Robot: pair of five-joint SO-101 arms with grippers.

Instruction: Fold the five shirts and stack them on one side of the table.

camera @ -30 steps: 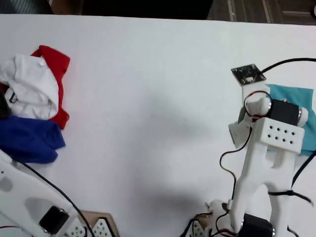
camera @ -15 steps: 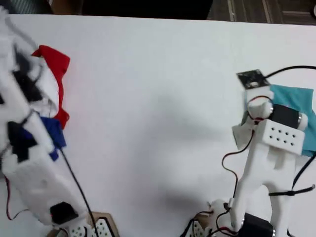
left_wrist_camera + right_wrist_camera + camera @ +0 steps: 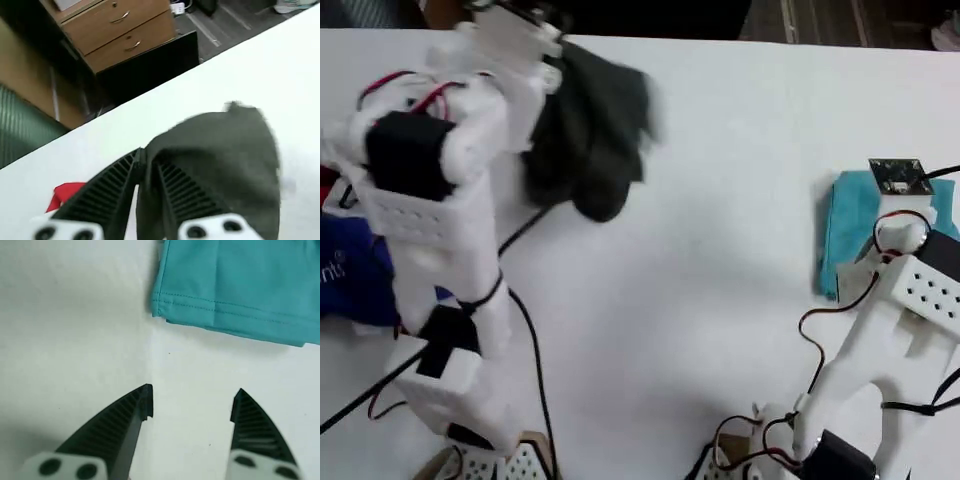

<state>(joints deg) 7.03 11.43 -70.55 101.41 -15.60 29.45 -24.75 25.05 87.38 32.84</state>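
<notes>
left jaws: shut tight on a fold of the dark shirt, which hangs from them over the far-left bench | right jaws: spread wide, gripping nothing, over bare bench just beside the folded teal shirt at the right edge | blue shirt: crumpled at left edge

A dark shirt hangs crumpled in the upper left of the high view. A bunched edge of it is pinched in the left gripper, and whether its lower folds touch the table is unclear. A teal shirt lies folded flat in a neat rectangle at the right edge. A blue shirt lies rumpled at the left edge, partly hidden. A bit of red shirt lies on the table at the lower left of the left wrist view.
</notes>
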